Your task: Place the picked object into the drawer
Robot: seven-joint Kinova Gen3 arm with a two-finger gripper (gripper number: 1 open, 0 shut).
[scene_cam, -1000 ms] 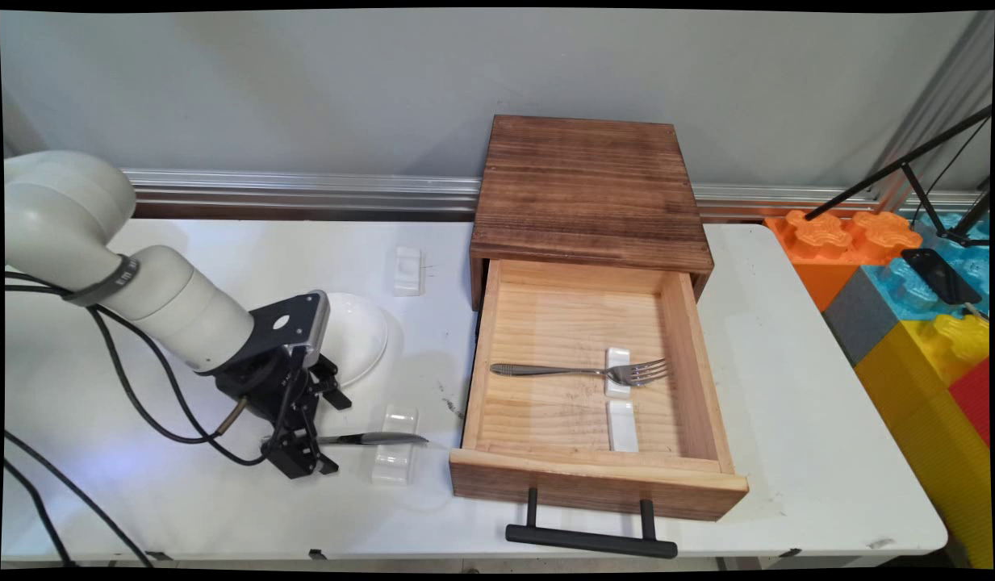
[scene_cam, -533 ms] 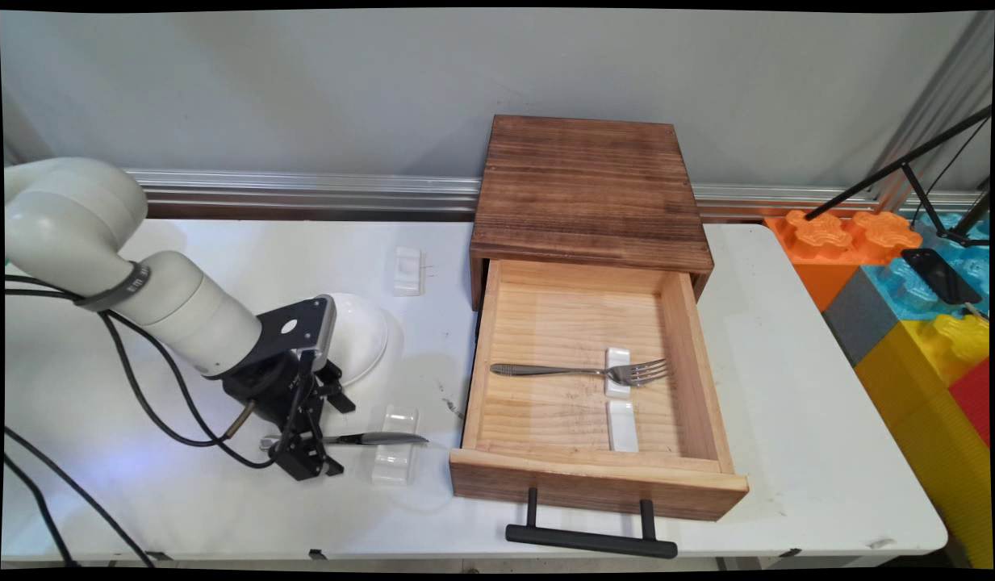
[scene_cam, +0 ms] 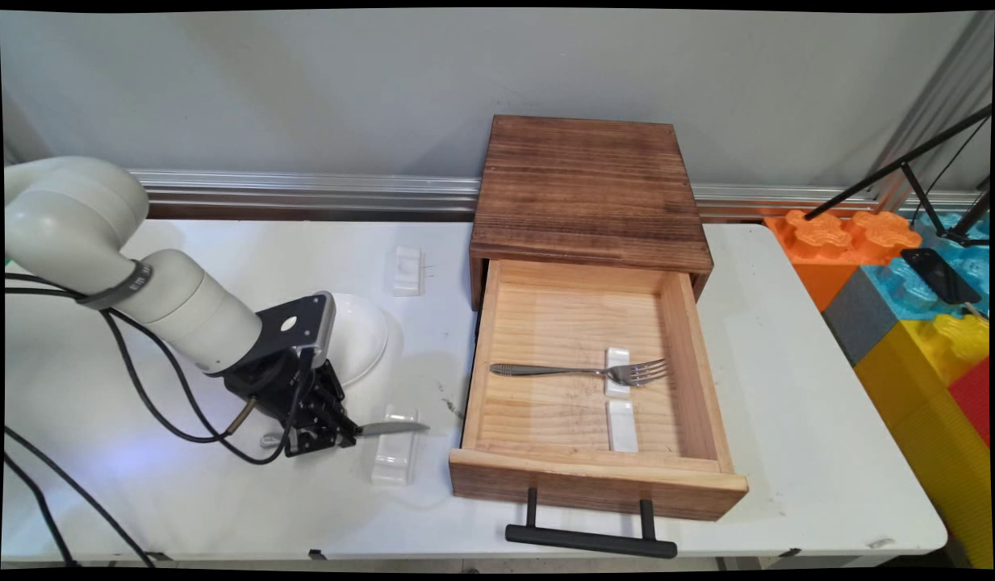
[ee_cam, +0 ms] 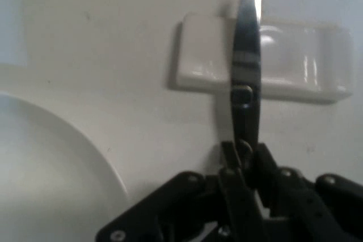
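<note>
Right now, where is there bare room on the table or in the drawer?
Bare: table right of the drawer; far left corner behind the plate. Crowded: near left, where the gripper pinches the knife over a rest. The fork crosses the drawer's middle.

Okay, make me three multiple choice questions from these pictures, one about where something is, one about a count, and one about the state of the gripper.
1. Where does the fork lie?
A. on the plate
B. in the open drawer
C. on top of the wooden box

2. How many small white rests show in the main view?
A. two
B. three
C. four

3. What state is the gripper in?
A. shut on the knife
B. open above the plate
C. shut on nothing

Answers:
1 B, it lies in the drawer, its neck across a rest.
2 C, two on the table, two in the drawer.
3 A, the hand view shows the fingers closed on the knife.
</note>
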